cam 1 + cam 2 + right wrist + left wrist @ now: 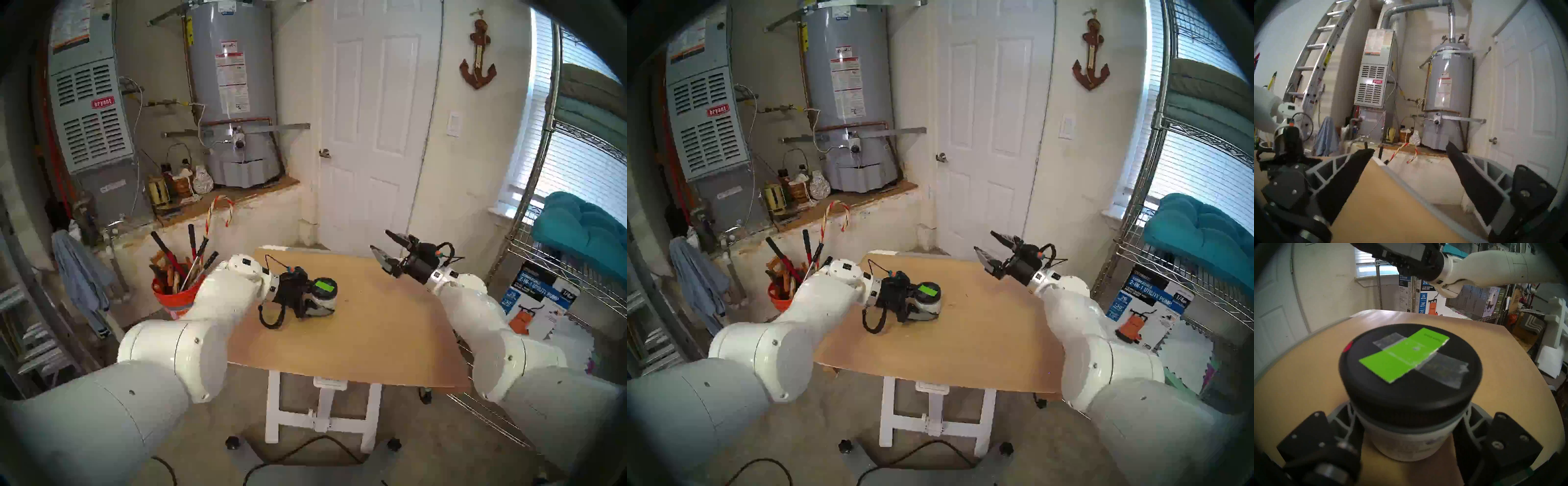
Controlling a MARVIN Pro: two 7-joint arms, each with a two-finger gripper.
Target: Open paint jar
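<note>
Tabletop (pixel 390 339) inspected: jar (pixel 322 300) is held upright in the left gripper (pixel 1410 434), pinched below its lid (pixel 1410 372). Right gripper (pixel 385 249), spread and empty, is noted well apart to the jar's right and higher.

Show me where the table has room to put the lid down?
The tan wooden tabletop is bare from the small black-lidded paint jar across to its right edge, and along the near edge. It is crowded only at the left gripper, shut on the jar.
</note>
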